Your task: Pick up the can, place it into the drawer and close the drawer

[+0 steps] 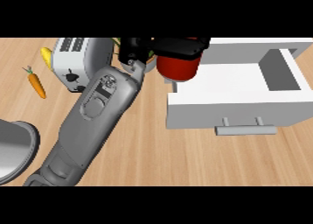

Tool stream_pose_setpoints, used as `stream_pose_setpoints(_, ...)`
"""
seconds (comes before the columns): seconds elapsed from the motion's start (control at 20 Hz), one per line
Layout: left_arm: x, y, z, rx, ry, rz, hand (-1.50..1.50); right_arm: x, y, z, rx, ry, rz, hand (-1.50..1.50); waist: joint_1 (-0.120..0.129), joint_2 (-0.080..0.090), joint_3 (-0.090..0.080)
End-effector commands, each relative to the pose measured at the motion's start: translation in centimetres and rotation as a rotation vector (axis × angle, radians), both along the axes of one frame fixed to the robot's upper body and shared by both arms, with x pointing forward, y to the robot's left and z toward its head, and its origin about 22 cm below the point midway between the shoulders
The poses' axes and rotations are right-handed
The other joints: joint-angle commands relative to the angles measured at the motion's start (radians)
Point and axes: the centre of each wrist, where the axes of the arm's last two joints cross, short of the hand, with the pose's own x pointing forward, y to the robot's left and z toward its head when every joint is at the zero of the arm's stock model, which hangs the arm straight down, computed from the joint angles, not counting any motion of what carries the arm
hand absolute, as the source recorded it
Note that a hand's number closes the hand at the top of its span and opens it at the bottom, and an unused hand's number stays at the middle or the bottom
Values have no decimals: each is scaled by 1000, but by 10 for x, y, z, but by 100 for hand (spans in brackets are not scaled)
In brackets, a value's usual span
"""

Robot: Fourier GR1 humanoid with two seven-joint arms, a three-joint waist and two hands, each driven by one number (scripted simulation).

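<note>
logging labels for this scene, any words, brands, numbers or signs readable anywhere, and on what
No readable text, brand, number or sign anywhere.
The red can, held by the robot hand: plain, no label showing.
The toaster: a dark knob on its front, no writing.
The white drawer and its handle: blank.
The grey forearm panel: small marks, too blurred to read.

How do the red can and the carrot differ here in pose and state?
The can is red, stout and held up in a hand at the open drawer's left edge; the carrot is orange, slim and lies loose on the counter. The can is beside the drawer; the carrot lies left of the toaster.
</note>
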Motion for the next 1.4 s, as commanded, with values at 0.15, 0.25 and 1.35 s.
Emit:
stream_pose_setpoints(0.15, 8, -43, 36, 16, 15, 0, 150, 13, 7, -8, 1, 27, 2, -150, -5, 2, 0)
stream_pose_setpoints(0.25, 15, -47, 23, 60, 10, 6, 150, 12, 10, -7, 10, 15, 7, -150, -12, 4, 1)
stream_pose_setpoints(1.35, 37, -73, 18, 154, 64, 48, 150, 29, 11, 9, -8, -28, 44, -150, -70, 17, 2)
